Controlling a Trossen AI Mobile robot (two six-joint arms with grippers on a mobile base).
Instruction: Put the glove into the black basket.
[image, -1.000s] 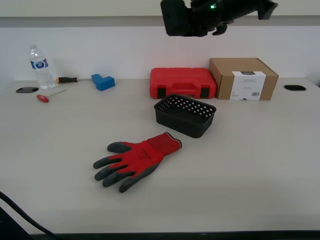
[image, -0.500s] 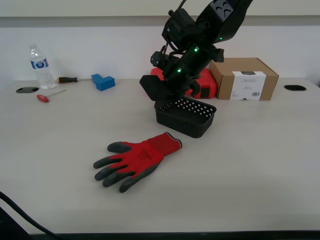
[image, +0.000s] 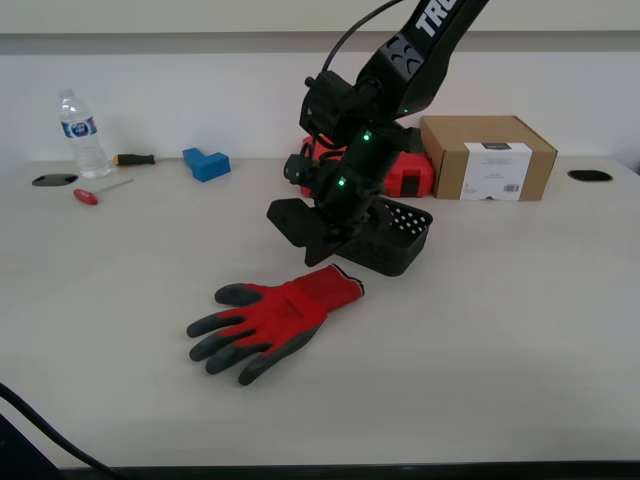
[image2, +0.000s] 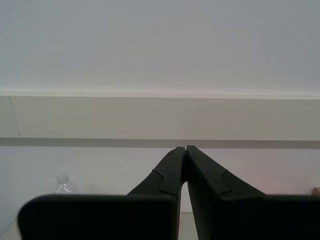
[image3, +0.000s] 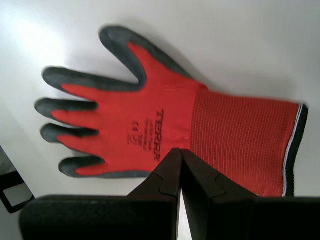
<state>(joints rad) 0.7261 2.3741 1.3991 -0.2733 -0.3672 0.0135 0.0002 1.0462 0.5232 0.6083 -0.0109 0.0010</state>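
The red glove (image: 275, 318) with dark grey fingers lies flat on the table, cuff towards the black basket (image: 408, 240). The basket stands just behind it and is partly hidden by my first arm. My first gripper (image: 312, 250) is shut and empty, and hangs just above the glove's cuff end in front of the basket. In the first wrist view its closed fingertips (image3: 180, 151) point at the glove (image3: 150, 125) below, over its back near the cuff. My second gripper (image2: 186, 148) is shut and empty, raised and facing the wall.
A red case (image: 408, 172) and a cardboard box (image: 487, 157) stand behind the basket. A water bottle (image: 78, 135), a blue block (image: 206, 163) and two screwdrivers (image: 100, 192) lie at the back of the exterior view's left. Grommet holes (image: 589, 175) are near the back corners.
My first arm has come down from the top of the exterior view to just above the glove's cuff, in front of the basket. The glove and basket have not moved.
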